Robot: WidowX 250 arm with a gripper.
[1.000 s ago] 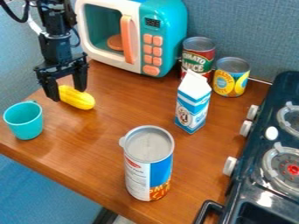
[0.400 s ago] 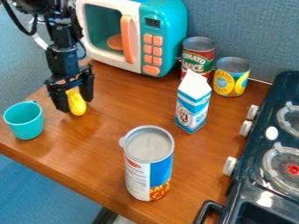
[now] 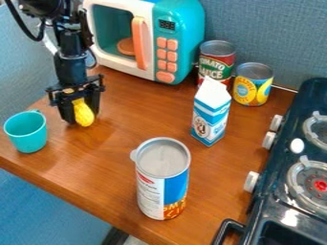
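End effector (image 3: 82, 117) pinches a yellow toy (image 3: 83, 112) between its partly closed fingers, near a teal cup (image 3: 27, 136).

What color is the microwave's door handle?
The microwave door handle is orange-pink, best seen in the camera view.

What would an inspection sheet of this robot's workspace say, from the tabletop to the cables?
Surface: brown wooden tabletop, glossy; no spill seen.
Handled item: yellow toy, between the gripper's fingers.
Clutter: teal cup beside the gripper; big can in front; upright carton; red-and-green can and yellow can behind.
Gripper: fingers closed on the yellow toy; damage, nothing seen.
Cables: black cable loops beside the arm.
Surroundings: toy microwave behind, dark stove right, blue-grey wall.
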